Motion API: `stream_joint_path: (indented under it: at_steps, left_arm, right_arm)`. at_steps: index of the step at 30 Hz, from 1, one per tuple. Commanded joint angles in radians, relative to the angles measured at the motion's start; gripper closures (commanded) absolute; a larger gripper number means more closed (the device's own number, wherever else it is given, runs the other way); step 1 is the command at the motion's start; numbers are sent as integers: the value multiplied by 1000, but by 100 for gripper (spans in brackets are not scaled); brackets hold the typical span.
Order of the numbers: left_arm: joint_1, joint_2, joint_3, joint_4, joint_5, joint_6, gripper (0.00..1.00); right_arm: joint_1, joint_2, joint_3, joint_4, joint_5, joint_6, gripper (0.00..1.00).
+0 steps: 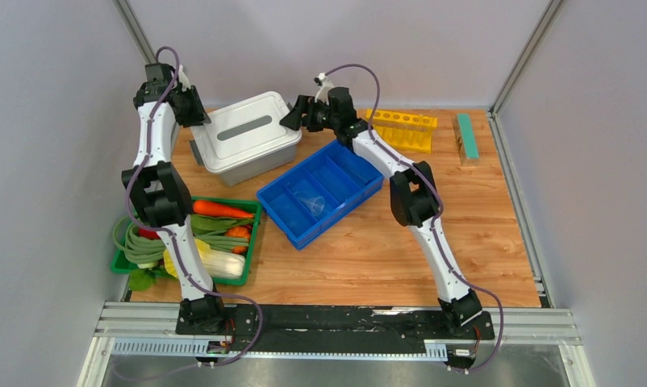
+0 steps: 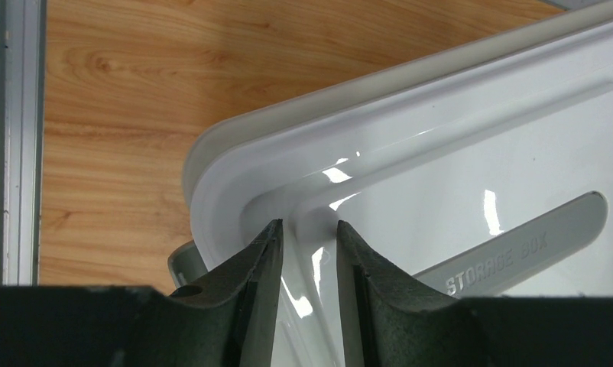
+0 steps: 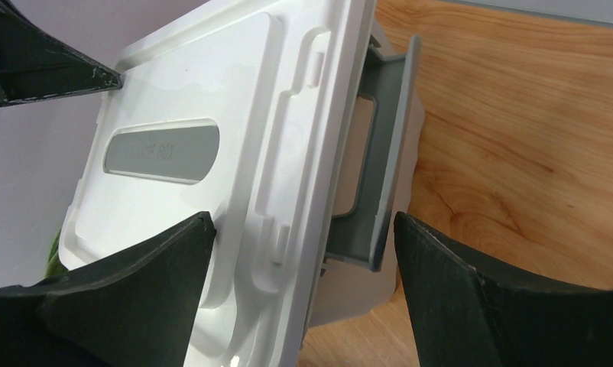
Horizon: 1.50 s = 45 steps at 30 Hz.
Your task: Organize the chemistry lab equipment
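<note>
1. My left gripper [image 2: 309, 229] hangs over the far-left corner of the white storage-box lid [image 2: 456, 153], a glossy moulded plastic with rounded edges. Its black, matte fingers [image 2: 257, 275] stand narrowly apart with a raised ridge of the lid between them. I cannot tell whether they pinch it.
2. My right gripper [image 3: 302, 218] sits at the box's right end. Its dark wedge-shaped fingers [image 3: 456, 290] are spread wide, with the lid's stepped edge and the flat grey latch [image 3: 387, 153] in the gap between them.
3. A grey inset strip on the lid reads "STORAGE BOX" in raised letters.
4. The clear cup [image 1: 310, 201], thin and see-through, lies in a middle compartment of the blue divided plastic tray [image 1: 361, 187]. The tray is set at an angle just right of the box on the wood-grain table [image 1: 433, 234].
5. A yellow rack [image 1: 401, 129] with a row of round holes stands far right of the box, with a green-topped block [image 1: 466, 137] beyond it.
6. At the near left, a green bin [image 1: 254, 218] holds a smooth orange carrot [image 1: 221, 210] among other vegetables.
</note>
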Motion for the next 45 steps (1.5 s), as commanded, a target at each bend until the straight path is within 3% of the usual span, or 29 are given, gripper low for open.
stream_joint_path:
  at_steps: [1, 9, 11, 15, 19, 21, 30, 36, 45]
  left_arm:
    - [0, -57, 44, -70, -6, 30, 58]
    - [0, -114, 32, -21, 35, 16, 53]
    - [0, -117, 14, 3, 57, 0, 53]
    - [0, -123, 0, 20, 78, -13, 55]
    - [0, -149, -20, 35, 75, -7, 55]
    - [0, -160, -25, 36, 62, 2, 55]
    - [3, -182, -20, 28, 45, -4, 55]
    - [6, -186, -22, 17, 23, 7, 55]
    - [10, -197, -49, 23, 26, 5, 55]
  right_arm:
    - [8, -133, 3, -100, 80, -35, 9]
    - [10, -276, -98, -137, 137, -127, 7]
    - [13, -304, -118, -160, 144, -150, 11]
    - [36, -376, -203, -230, 185, -208, 30]
    - [86, -483, -356, -256, 235, -261, 58]
    - [114, -521, -408, -283, 271, -278, 65]
    - [197, -526, -534, -243, 305, -239, 67]
    - [232, -466, -510, -168, 334, -224, 70]
    - [254, -334, -332, -180, 359, -207, 71]
